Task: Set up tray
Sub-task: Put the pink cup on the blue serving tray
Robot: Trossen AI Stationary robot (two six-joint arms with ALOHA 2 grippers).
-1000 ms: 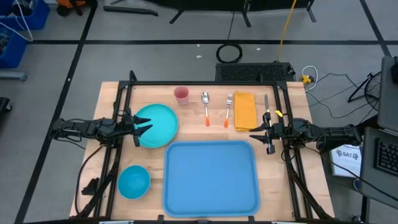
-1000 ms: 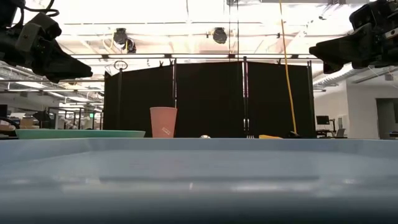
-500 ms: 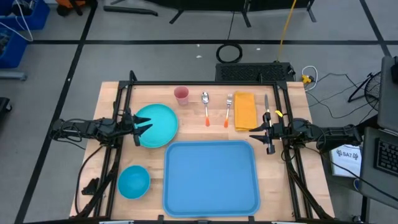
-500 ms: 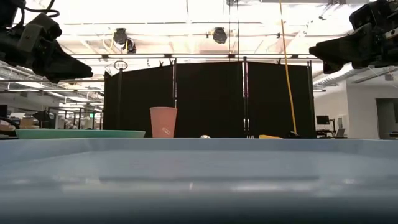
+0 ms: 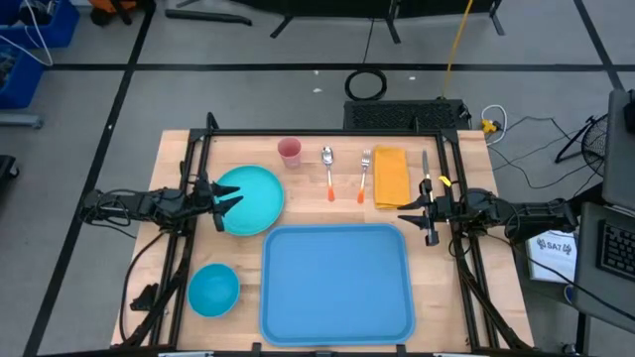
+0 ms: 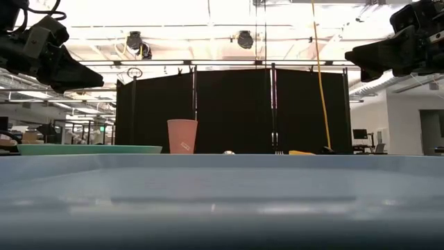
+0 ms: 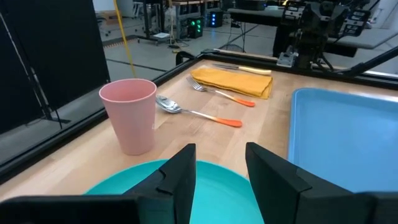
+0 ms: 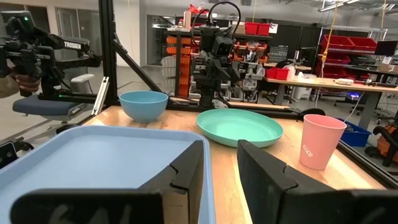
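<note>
The tray (image 5: 336, 284) lies flat on the wooden surface (image 5: 437, 297) at its near middle edge, bare of any item, with its long rim filling the foreground of the low view. Left of it sits the small blue bowl (image 5: 213, 290), and behind that the round teal plate (image 5: 248, 199), just beside the tray's far left corner. Along the far side stand a pink cup (image 5: 290, 152), a spoon (image 5: 328, 171) and a fork (image 5: 364, 174) with orange handles, a folded yellow napkin (image 5: 391, 176) and a knife (image 5: 426, 165), all apart from the tray. The left jaws (image 5: 224, 201) hover above the plate's left edge, parted with nothing between them; the left wrist view shows the plate directly under the two fingers. The right jaws (image 5: 411, 217) hang just off the tray's far right corner, near the napkin, also parted and empty.
</note>
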